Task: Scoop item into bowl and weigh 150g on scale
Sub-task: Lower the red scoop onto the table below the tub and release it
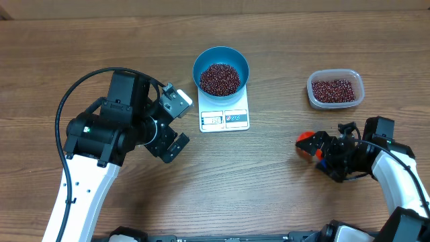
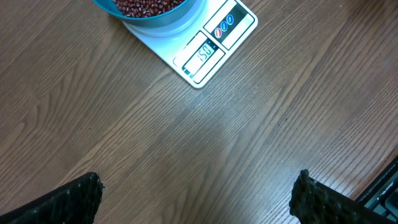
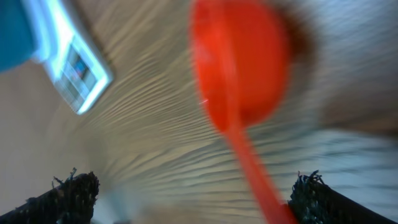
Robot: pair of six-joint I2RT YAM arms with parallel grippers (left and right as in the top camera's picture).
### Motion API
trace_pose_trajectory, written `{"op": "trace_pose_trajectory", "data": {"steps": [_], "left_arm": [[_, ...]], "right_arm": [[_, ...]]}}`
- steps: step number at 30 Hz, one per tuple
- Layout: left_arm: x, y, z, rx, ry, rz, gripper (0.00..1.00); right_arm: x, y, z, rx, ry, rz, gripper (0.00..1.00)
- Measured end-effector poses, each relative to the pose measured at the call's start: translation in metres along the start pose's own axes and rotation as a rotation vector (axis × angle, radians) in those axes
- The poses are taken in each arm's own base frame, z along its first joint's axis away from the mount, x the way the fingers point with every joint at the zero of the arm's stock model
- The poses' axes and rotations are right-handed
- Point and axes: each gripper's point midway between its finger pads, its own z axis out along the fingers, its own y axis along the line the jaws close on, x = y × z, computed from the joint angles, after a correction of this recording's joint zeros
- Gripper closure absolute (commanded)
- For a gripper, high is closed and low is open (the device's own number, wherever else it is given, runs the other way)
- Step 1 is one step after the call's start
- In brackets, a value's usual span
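The blue bowl (image 1: 221, 62) stands on the white scale (image 1: 226, 119) and holds a heap of dark red beans (image 1: 219, 78). In the left wrist view the scale (image 2: 214, 46) shows digits that look like 150, under the bowl (image 2: 163, 22). My left gripper (image 1: 181, 123) hangs open left of the scale, over bare wood (image 2: 199, 199). My right gripper (image 1: 321, 153) is open at the right. The orange scoop (image 1: 307, 142) lies at its tip. In the blurred right wrist view the scoop (image 3: 239, 62) has its handle running down close to the right finger (image 3: 317, 198), with the jaws wide apart.
A clear plastic container (image 1: 335, 89) with more beans sits at the back right, beyond the right arm. The left arm's black cable (image 1: 74, 94) loops over the table's left side. Bare wood lies between the two arms.
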Motion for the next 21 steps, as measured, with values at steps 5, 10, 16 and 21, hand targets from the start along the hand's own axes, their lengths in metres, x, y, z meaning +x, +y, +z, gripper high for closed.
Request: {"op": "trace_pose_trajectory", "data": {"steps": [5, 10, 16, 21], "left_arm": [[0.000, 0.000, 0.000, 0.000, 0.000, 0.000, 0.00], [0.000, 0.000, 0.000, 0.000, 0.000, 0.000, 0.00], [0.000, 0.000, 0.000, 0.000, 0.000, 0.000, 0.00], [0.000, 0.000, 0.000, 0.000, 0.000, 0.000, 0.00]], "right_arm": [[-0.008, -0.023, -0.008, 0.162, -0.038, 0.058, 0.00], [-0.041, -0.025, -0.034, 0.287, -0.152, 0.033, 0.00], [-0.062, -0.023, -0.072, 0.427, -0.232, 0.028, 0.00], [-0.068, -0.008, -0.097, 0.450, -0.257, 0.021, 0.00]]}}
